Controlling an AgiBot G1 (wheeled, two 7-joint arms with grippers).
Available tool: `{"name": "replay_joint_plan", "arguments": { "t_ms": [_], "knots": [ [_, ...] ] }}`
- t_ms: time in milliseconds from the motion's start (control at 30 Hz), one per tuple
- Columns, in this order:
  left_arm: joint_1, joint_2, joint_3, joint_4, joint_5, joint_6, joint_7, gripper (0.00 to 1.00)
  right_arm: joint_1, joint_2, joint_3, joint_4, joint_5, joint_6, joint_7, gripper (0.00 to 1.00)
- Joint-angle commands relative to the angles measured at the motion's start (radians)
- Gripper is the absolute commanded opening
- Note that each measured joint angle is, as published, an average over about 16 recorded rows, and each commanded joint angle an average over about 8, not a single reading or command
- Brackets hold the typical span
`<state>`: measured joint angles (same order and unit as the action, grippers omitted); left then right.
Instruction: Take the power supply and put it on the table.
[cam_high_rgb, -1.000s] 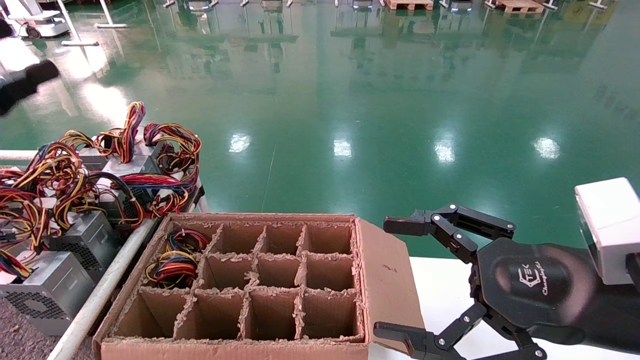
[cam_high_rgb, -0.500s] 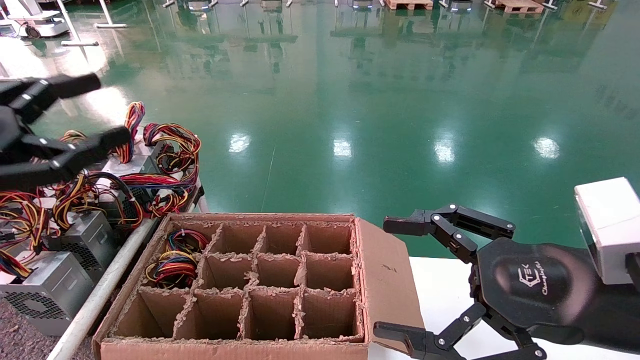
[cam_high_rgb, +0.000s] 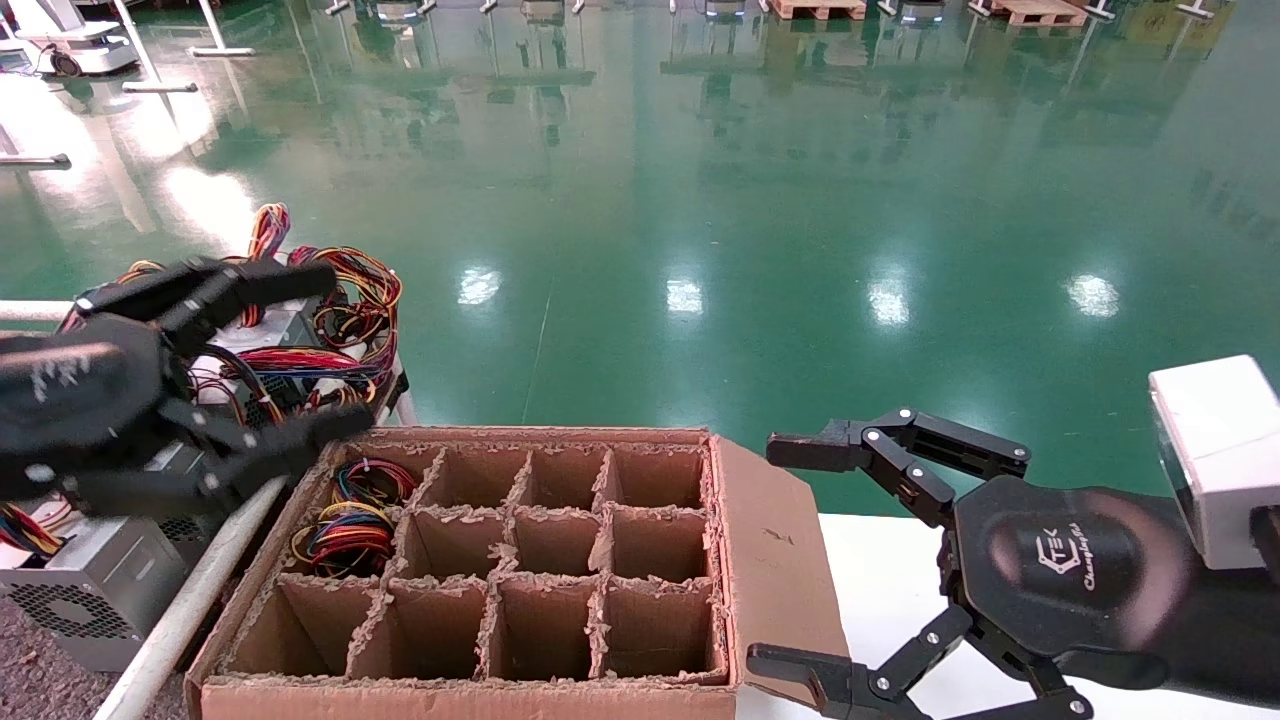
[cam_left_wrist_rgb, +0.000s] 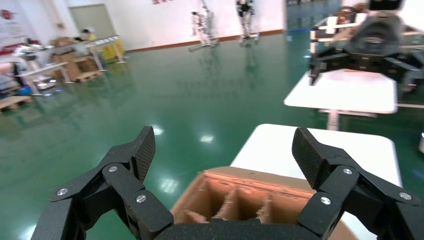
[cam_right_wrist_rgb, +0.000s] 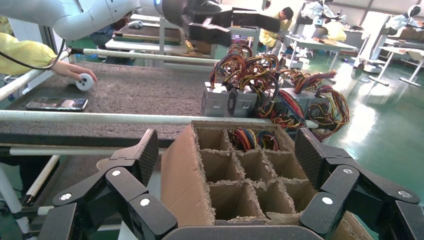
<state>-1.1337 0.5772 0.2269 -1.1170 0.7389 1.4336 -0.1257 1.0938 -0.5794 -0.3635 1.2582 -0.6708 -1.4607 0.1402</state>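
Red-yellow-black-blue wire bundles of a power supply (cam_high_rgb: 350, 525) show in two left-hand cells of the cardboard box (cam_high_rgb: 770, 560); its metal case is hidden below them. In the right wrist view these wires (cam_right_wrist_rgb: 247, 139) sit in the box's far cells. My left gripper (cam_high_rgb: 325, 350) hangs open and empty at the box's far left corner, above the wires. Its wrist view shows the left gripper (cam_left_wrist_rgb: 225, 150) over the box (cam_left_wrist_rgb: 240, 200). My right gripper (cam_high_rgb: 778, 555) is open and empty beside the box's right flap. The dark speckled table (cam_right_wrist_rgb: 125, 92) lies left of the box.
Several grey power supplies (cam_high_rgb: 100, 580) with tangled wires crowd the speckled table behind a white tube rail (cam_high_rgb: 190, 600). A phone (cam_right_wrist_rgb: 56, 103) and a person's hand (cam_right_wrist_rgb: 70, 72) rest on that table. The box stands on a white tabletop (cam_high_rgb: 880, 590). Green floor lies beyond.
My left gripper has swung down and to the right, from high at the left edge to the box's far left corner. The right gripper has not moved.
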Motion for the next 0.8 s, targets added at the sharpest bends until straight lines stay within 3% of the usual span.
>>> {"name": "replay_joint_plan", "arguments": {
  "t_ms": [33,800],
  "knots": [
    [0.007,0.004,0.006,-0.019,-0.001,0.007,-0.007,1.00,0.000,0.000,0.000,0.000,0.000,0.000,0.000,1.00],
    [0.072,0.042,0.064,-0.190,-0.010,0.075,-0.071,1.00,0.000,0.000,0.000,0.000,0.000,0.000,0.000,1.00]
  ]
}}
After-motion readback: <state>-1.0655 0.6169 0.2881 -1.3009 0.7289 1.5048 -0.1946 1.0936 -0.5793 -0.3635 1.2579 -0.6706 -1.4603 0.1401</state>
